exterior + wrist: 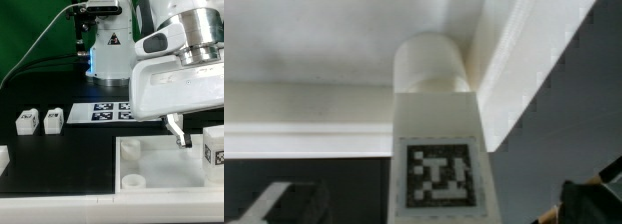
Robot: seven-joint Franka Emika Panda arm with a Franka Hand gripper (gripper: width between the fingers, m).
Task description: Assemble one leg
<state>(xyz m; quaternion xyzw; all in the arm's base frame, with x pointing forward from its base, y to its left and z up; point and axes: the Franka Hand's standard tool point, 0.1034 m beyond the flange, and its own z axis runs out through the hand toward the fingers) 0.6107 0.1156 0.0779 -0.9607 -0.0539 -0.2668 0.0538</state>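
Observation:
A leg (441,150), a white block with a black-and-white tag, stands up against the corner of the large white tray-like part (331,110). My gripper (434,208) is open. Its dark fingertips (267,206) sit wide apart on either side of the leg with gaps to it. In the exterior view the gripper (183,135) hangs low over the tray part (150,150), just on the exterior view's left of that leg (213,150). Two more legs (27,122) (52,119) stand on the black table at the exterior view's left.
The marker board (112,110) lies behind the tray part. Another white part (3,155) shows at the far left edge. A round socket (131,182) sits at the tray part's near corner. Cables and a stand rise at the back.

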